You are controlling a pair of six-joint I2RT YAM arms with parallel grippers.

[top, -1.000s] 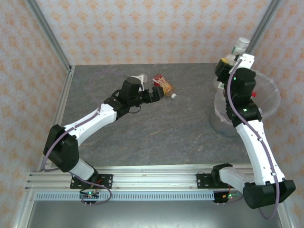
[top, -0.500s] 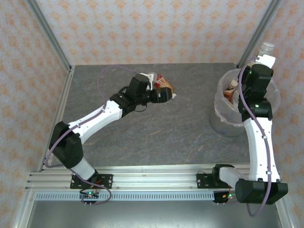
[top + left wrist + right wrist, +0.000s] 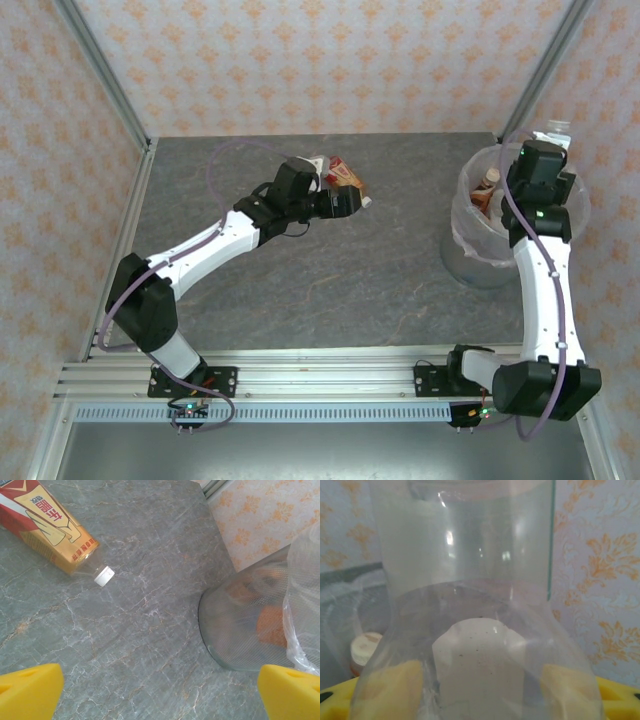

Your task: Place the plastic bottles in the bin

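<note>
- Left gripper (image 3: 160, 682): jaws spread wide with nothing between them; the yellow pads (image 3: 27, 692) sit at the two bottom corners of the wrist view.
- Red bottle (image 3: 47, 527): lies on its side on the table (image 3: 140, 630), at about 10 o'clock from the left gripper in the wrist view. Its white cap (image 3: 104, 575) points back toward the gripper, and no pad touches it.
- In the top view the left gripper (image 3: 350, 203) sits just beside the red bottle (image 3: 341, 174), which is at 1 o'clock from it.
- Bin (image 3: 245, 625): stands at 2 o'clock from the left gripper in the wrist view, well apart from the red bottle.
- Right gripper (image 3: 480, 692): a clear bottle (image 3: 470, 560) stands upright between its yellow pads (image 3: 395, 685). I cannot tell whether they press it or have let go.
- In the top view the right gripper (image 3: 551, 142) is over the bin (image 3: 480, 262) at its 1 o'clock rim, with the clear bottle (image 3: 556, 127) at the gripper's 12 o'clock.
- Other bottles (image 3: 489, 187) already lie inside the bin, at 9 o'clock from the right gripper.
</note>
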